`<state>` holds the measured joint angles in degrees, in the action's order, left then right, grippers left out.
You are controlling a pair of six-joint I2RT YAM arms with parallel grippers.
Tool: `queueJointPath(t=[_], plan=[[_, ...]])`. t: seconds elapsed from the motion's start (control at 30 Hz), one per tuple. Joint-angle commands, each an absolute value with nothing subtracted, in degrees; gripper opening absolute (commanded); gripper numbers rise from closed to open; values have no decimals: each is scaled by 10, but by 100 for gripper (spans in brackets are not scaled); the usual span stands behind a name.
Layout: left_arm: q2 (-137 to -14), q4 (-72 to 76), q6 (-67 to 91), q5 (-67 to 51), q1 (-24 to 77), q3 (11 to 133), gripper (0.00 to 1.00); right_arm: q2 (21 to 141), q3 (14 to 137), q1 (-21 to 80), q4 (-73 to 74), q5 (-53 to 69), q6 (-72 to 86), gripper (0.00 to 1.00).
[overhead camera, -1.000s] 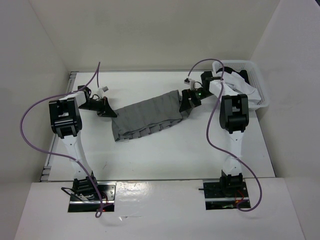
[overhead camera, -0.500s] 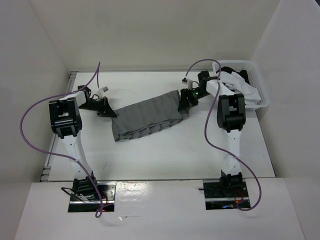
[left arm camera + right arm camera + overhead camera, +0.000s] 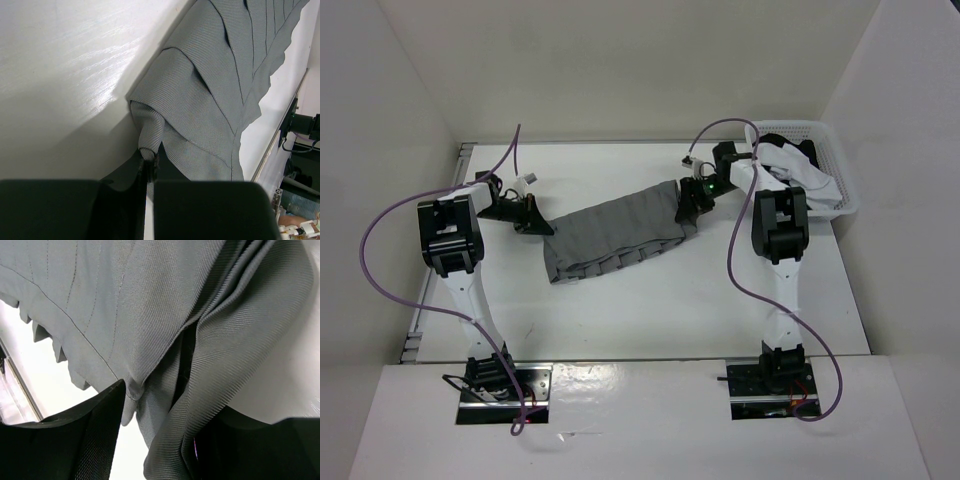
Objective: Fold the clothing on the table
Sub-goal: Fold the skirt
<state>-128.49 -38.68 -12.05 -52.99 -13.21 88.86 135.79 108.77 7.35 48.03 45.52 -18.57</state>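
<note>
The left claw (image 3: pixel 149 162) is clamped on a rolled corner of the grey pleated skirt (image 3: pixel 615 232), while the right claw (image 3: pixel 160 407) straddles a bunched fold at the opposite end, cloth between its jaws; whether they grip cannot be told. The skirt lies stretched between them on the white tabletop (image 3: pixel 650 310), probably anchored at both ends to be lifted taut and folded.

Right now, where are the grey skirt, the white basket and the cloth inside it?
grey skirt (image 3: pixel 610 235): top view, middle pleats.
white basket (image 3: pixel 844 170): top view, right wall.
cloth (image 3: pixel 812 178): top view, white fold.
</note>
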Motion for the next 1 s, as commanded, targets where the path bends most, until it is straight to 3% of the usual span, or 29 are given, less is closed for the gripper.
queueJointPath(t=[0.0,0.43,0.57,0.97], plan=[[-1272,-389,-150,-506,-134,879,0,1371,1108,87,464,449,-185,59],[-1272,-389,-150,-512,-134,879,0,1371,1114,98,464,449,-185,52],[-1272,-389,-150,-512,-134,879,0,1371,1114,98,464,449,-190,44],[-1272,-389,-145,-523,-134,879,0,1364,1148,163,471,361,-178,7]])
